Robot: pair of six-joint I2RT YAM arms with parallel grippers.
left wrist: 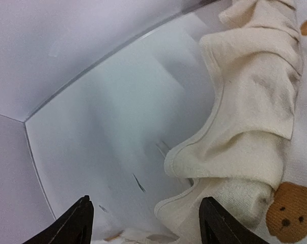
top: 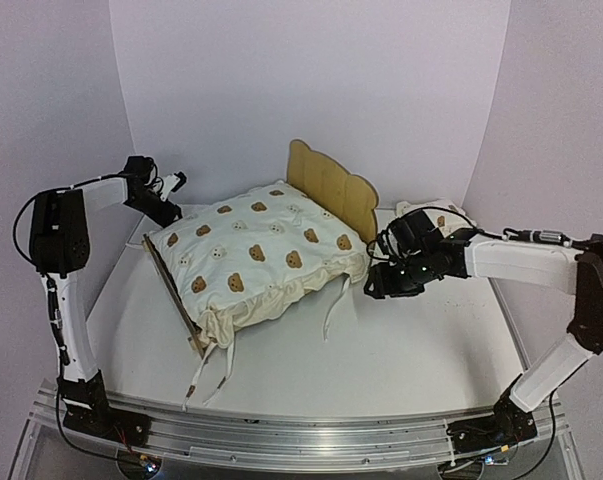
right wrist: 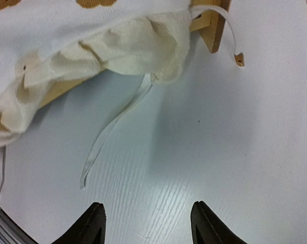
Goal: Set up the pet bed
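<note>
We saw pet bed [top: 261, 255] at centre of surface [top: 421, 350], cushion [top: 281, 230] on frame [right wrist: 212, 33], headboard [top: 331, 185] at far end; left fingers [left wrist: 77, 226] spread, empty, beside cushion's ruffled far-left corner; right fingers [right wrist: 92, 226] spread, empty, over surface by bed's right side; small pillow [top: 436, 215] lay beyond right arm [top: 511, 258].

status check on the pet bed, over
Left gripper open, empty, by cushion edge. Right gripper open, empty, over table. Pet bed: cushion on frame, ties hanging loose. Nothing blocking.

Left fingers [left wrist: 74, 227] and right fingers [right wrist: 92, 226] apart
</note>
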